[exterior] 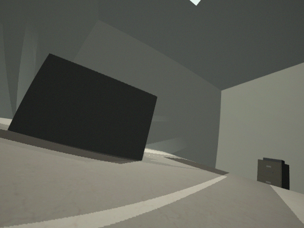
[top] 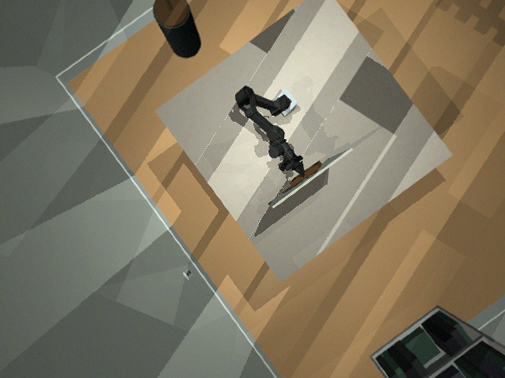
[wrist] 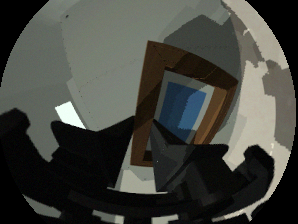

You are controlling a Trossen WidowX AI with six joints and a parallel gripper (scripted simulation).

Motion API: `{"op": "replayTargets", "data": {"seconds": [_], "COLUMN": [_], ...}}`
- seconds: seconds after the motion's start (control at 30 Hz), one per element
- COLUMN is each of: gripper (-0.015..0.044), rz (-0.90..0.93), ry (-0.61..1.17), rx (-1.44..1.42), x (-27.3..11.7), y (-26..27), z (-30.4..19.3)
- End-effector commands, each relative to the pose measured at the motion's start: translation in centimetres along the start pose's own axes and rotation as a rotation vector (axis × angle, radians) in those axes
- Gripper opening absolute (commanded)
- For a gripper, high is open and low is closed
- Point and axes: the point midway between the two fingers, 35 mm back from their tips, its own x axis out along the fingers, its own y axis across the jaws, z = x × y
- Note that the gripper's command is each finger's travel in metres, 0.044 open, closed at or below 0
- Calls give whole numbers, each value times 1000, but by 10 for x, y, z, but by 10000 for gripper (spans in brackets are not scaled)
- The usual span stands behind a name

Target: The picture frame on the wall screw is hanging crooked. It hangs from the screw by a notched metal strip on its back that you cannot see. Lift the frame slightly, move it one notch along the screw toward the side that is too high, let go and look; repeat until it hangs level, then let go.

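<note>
The picture frame [top: 312, 170] [wrist: 149, 85], brown wood around a pale mat and a blue picture, is at the front face of the upright wall panel [top: 338, 159] [exterior: 87, 111] [wrist: 105, 65]. In the wrist view it looks turned relative to the panel's edges, though the camera is tilted too. My gripper [top: 302, 173] [wrist: 144, 120] is shut on the frame's left rail as the wrist view shows it, low on that rail. The right finger covers part of the picture. The screw and the notched strip are hidden behind the frame. The exterior view shows only the panel's dark back.
The panel stands on a pale square table top [top: 398, 163], with the arm's base [top: 286, 102] behind the gripper. A black cylinder [top: 182, 32] and a dark shelf unit [top: 447, 369] are beyond the table. A cabinet [exterior: 269, 172] is at the right in the exterior view.
</note>
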Motion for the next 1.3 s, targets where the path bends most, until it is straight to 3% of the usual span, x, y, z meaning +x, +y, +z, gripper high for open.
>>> {"op": "replayTargets", "data": {"seconds": [0.0, 1.27], "gripper": [0, 0], "rz": [8, 4], "ry": [5, 1], "rx": [-5, -85], "x": [0, 0], "y": [0, -3], "z": [-1, 0]}}
